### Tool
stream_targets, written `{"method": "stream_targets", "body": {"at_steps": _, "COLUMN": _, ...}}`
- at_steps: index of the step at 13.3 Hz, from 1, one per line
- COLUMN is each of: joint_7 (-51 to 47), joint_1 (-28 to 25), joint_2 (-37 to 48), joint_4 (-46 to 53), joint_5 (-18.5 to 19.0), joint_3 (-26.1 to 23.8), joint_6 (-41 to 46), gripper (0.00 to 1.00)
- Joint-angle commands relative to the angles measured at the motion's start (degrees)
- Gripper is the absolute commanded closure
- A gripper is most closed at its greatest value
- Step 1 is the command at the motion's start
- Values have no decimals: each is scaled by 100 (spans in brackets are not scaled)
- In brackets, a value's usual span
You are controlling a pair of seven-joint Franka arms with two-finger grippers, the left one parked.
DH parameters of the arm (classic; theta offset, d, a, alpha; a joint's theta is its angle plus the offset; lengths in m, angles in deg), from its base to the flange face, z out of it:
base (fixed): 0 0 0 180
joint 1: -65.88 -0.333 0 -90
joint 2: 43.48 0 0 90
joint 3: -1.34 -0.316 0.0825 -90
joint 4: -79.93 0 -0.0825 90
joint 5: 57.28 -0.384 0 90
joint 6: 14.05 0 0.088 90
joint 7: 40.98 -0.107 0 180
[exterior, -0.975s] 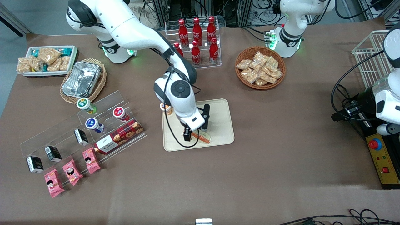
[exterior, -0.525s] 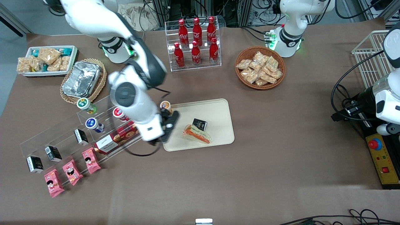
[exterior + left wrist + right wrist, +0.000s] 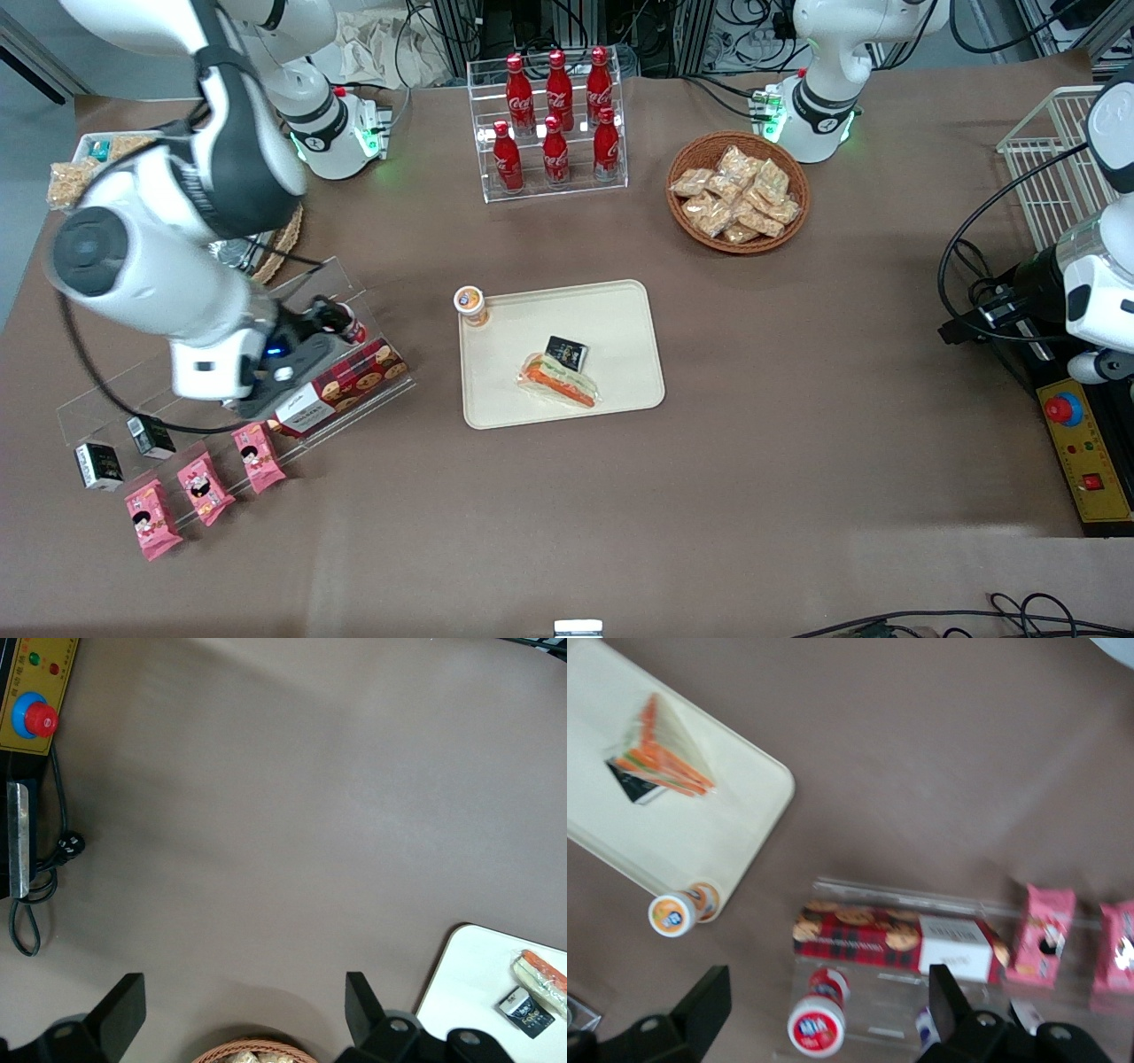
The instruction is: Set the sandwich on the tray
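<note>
Brown table [image 3: 797, 461] fills the front view; lower half and center-right are bare, open room all around the tray. Working arm is in the left part of the frame, covering most of the foil container and part of the clear tiered rack [image 3: 354, 292].

Tray [image 3: 620, 319] sits mid-frame, rim clear on all four sides except an orange-capped cup [image 3: 469, 303] touching its upper-left corner. In the left wrist view only a tray corner shows, cut off by the frame edge.

Sandwich [image 3: 558, 379] lies flat on the tray, in its lower half, a small black packet [image 3: 566, 353] just beside it on the upper side. Also visible in the wrist view as sandwich [image 3: 660, 749], well inside the rim.

Gripper [image 3: 282, 365] hangs over the rack above the red cookie box [image 3: 341, 381], well apart from the sandwich. Jaws are spread wide with nothing between them; fingers [image 3: 704, 1001] are dark, blurred, partly cut off.
</note>
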State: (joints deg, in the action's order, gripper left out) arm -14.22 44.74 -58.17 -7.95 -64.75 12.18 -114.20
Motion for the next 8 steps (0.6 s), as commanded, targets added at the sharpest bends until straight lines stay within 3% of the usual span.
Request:
{"method": "stream_targets", "body": {"at_steps": 1, "joint_7": -626, "joint_1": 110, "joint_2": 177, "joint_4": 209, "joint_5": -149, "joint_3": 443, "joint_6": 547, "gripper": 1}}
{"method": "stream_targets", "body": {"at_steps": 4, "joint_7": -875, "joint_1": 188, "joint_2": 185, "joint_4": 236, "joint_5": -131, "joint_3": 910, "joint_6": 759, "gripper": 1}}
{"method": "stream_targets", "body": {"at_steps": 6, "joint_7": -892, "joint_1": 836, "joint_2": 194, "joint_4": 445, "joint_5": -236, "joint_3": 649, "joint_6": 979, "gripper": 1}}
{"method": "stream_targets", "body": {"at_steps": 8, "joint_7": -892, "joint_1": 1670, "joint_2": 186, "joint_4": 631, "joint_5": -290, "joint_3": 18, "joint_6": 1155, "gripper": 1}}
